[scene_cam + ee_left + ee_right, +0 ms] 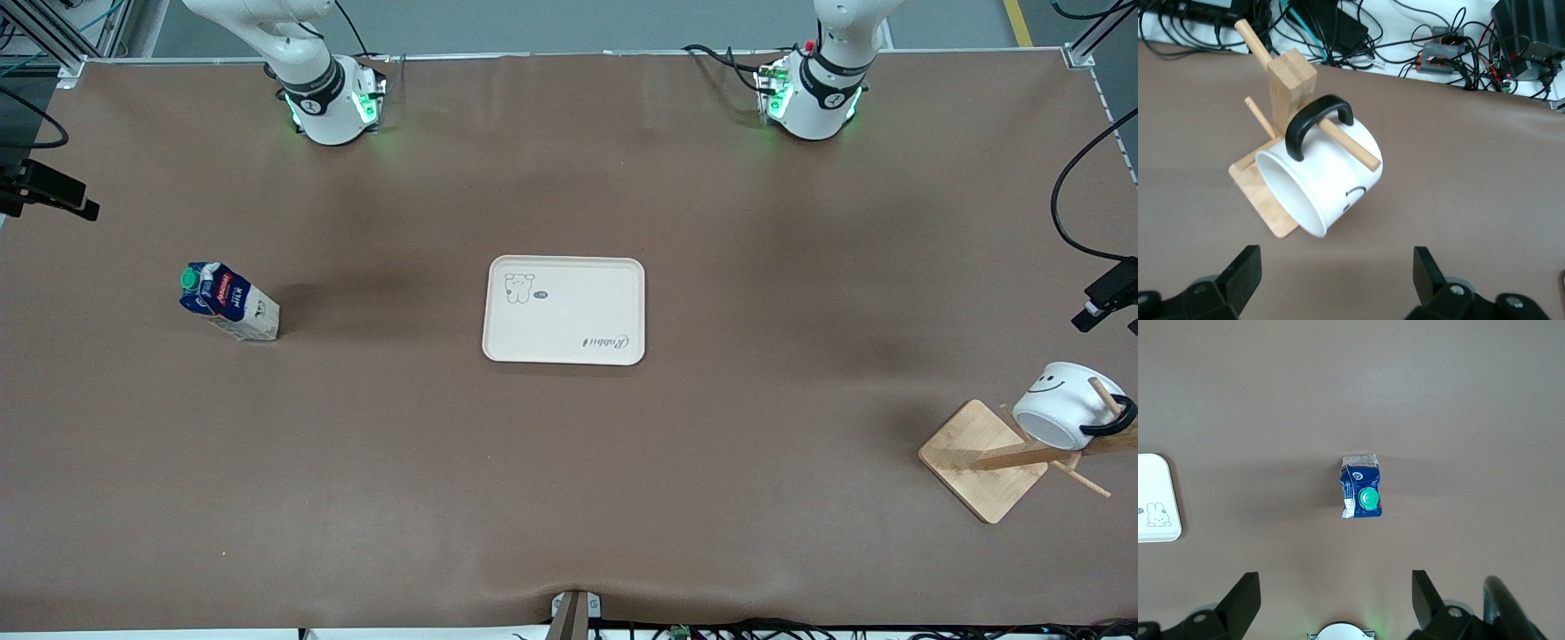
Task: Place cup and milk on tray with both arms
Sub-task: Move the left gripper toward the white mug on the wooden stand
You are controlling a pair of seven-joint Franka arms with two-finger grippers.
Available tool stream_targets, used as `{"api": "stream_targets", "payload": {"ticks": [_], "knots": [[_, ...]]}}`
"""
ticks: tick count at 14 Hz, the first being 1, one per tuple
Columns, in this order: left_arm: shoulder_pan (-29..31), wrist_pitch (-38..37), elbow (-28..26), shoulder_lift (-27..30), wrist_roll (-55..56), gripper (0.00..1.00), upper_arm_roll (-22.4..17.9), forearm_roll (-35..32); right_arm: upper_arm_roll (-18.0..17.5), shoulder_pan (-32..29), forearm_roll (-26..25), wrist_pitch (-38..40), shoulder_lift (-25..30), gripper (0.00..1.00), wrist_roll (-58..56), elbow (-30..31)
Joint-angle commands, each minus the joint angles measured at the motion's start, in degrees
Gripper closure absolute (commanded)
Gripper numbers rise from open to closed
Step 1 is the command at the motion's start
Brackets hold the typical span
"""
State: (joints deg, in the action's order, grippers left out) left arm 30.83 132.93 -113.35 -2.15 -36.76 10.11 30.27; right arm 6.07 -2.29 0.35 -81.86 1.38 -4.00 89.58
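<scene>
At table centre I log the tray (564, 310), cream-white, rounded corners, lying flat with nothing on it; I take it as my landmark.

Item: the milk (229, 302). It stands upright on the brown table (569, 498), well apart from the tray toward the right arm's end, green cap on top.

Item: the cup (1066, 405). White, smiley face, black handle. It hangs by its handle on a peg of the wooden rack (989, 458), tipped with its mouth sideways, well apart from the tray toward the left arm's end and nearer to the front camera than the tray.

Item: the left gripper (1335, 280). I see it up in the air over the table just beside the cup and rack, fingers (1429, 269) spread wide apart, holding nothing.

Item: the right gripper (1335, 600). I see it high over the milk, fingers (1243, 599) likewise spread wide, holding nothing; a corner of the tray shows in its wrist view.
</scene>
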Motion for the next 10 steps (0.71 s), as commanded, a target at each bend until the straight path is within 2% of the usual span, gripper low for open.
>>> {"api": "stream_targets", "payload": {"ticks": [1, 6, 10], "knots": [[1.16, 3.55, -0.03, -2.23, -6.03, 0.00, 0.35, 5.83, -0.45, -0.78, -0.26, 0.12, 0.99, 0.00, 0.66, 0.51], [0.37, 11.89, 0.50, -6.28, -8.86, 0.00, 2.01, 10.85, -0.45, -0.78, -0.26, 0.21, 0.99, 0.00, 0.66, 0.51], [0.11, 16.47, 0.58, -8.22, -8.86, 0.09, 4.56, 13.68, -0.45, -0.96, -0.17, 0.21, 0.90, 0.00, 0.66, 0.51]]}}
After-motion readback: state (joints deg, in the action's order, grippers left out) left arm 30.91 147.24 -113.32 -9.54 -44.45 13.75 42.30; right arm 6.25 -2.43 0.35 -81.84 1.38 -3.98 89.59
